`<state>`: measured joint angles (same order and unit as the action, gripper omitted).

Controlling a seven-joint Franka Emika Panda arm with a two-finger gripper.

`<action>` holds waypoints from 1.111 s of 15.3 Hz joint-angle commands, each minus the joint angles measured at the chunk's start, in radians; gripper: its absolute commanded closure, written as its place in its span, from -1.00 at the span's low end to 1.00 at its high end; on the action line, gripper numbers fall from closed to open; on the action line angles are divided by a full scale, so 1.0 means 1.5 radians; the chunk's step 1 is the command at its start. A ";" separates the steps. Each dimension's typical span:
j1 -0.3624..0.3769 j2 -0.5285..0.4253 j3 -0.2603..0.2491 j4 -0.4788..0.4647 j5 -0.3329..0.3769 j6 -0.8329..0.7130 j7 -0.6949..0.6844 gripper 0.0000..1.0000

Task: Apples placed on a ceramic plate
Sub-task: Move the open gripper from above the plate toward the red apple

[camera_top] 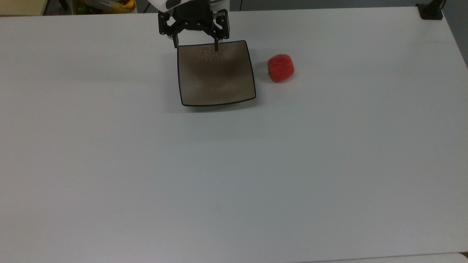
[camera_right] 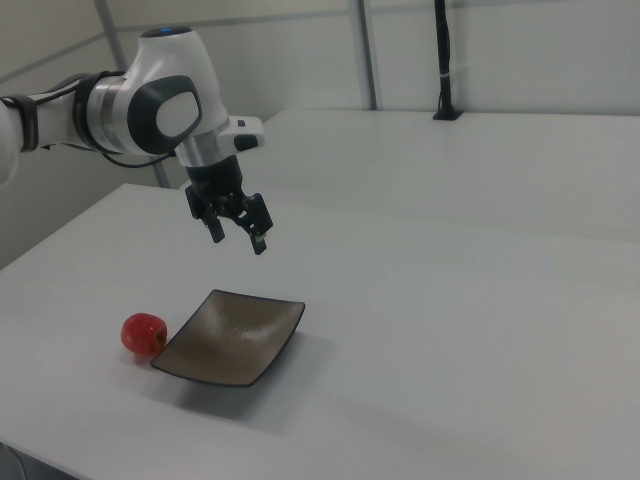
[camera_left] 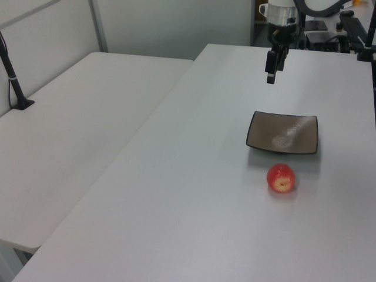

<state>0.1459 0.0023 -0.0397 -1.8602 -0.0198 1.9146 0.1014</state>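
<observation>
A small red apple (camera_top: 280,68) lies on the white table, just to the right of the plate in the top view, apart from it. It is also seen as the apple (camera_left: 281,177) in front of the plate (camera_left: 283,133), and as the apple (camera_right: 144,333) at the plate's left corner. The square brown ceramic plate (camera_top: 215,75) (camera_right: 232,337) holds nothing. My gripper (camera_top: 195,45) (camera_right: 237,240) (camera_left: 271,75) hangs open in the air above the plate's far edge, with nothing between its fingers.
The white table (camera_top: 234,175) stretches wide around the plate. A bin with colourful items (camera_top: 106,5) sits beyond the far edge. A black post base (camera_top: 431,12) stands at the top view's far right corner. A second table (camera_left: 70,129) adjoins.
</observation>
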 commanded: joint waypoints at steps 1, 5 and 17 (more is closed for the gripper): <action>0.003 -0.005 0.003 0.004 -0.006 -0.023 -0.005 -1.00; 0.002 -0.005 0.003 0.004 -0.004 -0.024 -0.006 -1.00; 0.030 -0.007 0.028 -0.016 0.008 -0.024 0.339 -1.00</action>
<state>0.1557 0.0023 -0.0181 -1.8617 -0.0175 1.9088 0.4119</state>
